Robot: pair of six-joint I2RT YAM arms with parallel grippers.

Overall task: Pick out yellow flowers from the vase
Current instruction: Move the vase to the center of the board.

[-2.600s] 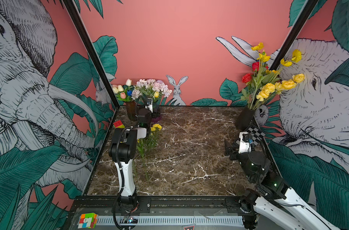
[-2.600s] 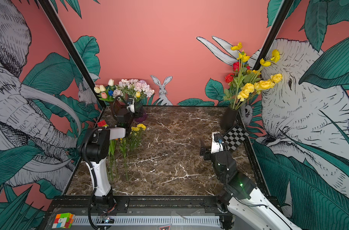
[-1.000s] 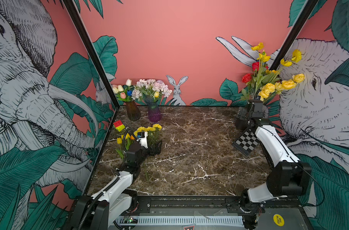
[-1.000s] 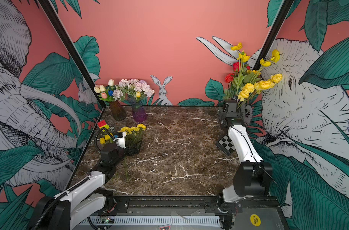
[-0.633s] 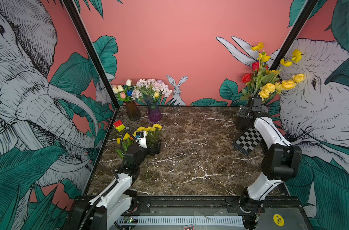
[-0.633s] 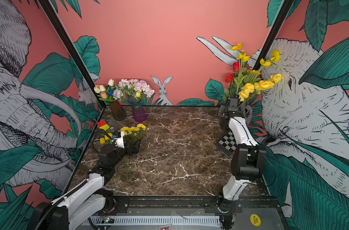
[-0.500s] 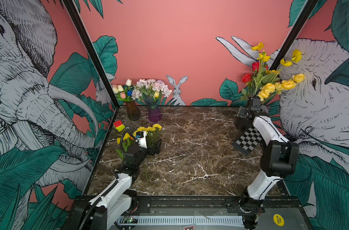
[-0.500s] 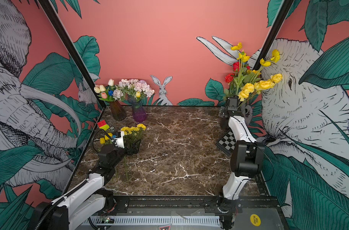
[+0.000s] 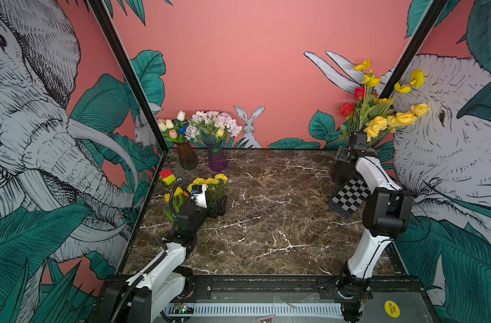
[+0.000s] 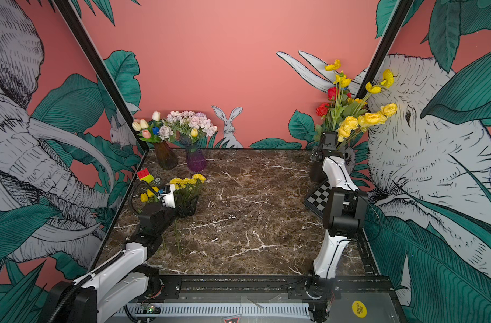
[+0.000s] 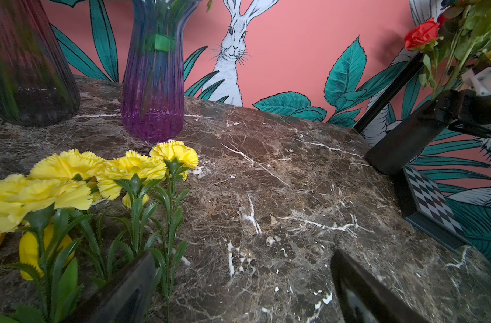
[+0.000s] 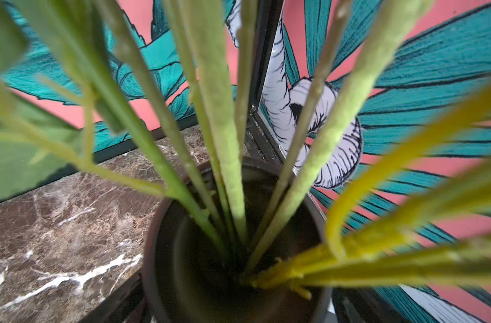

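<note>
Several yellow flowers stand with red roses in a black vase at the back right. My right gripper hangs at its mouth. In the right wrist view green stems fan from the vase rim; the dark fingers lie wide apart against either side, and I cannot tell whether they press it. Yellow carnations and yellow tulips lie on the marble at the left. My left gripper rests open beside them, holding nothing.
A brown vase of mixed tulips and a purple vase, with lilac clusters and one yellow tulip, stand at the back left. A colour cube leans on the left wall. A checkerboard lies beside the black vase.
The right arm's elbow has swung up and back toward the black vase, the gripper moving to its mouth. The left arm has hardly moved; the flowers on the table lie as before.
</note>
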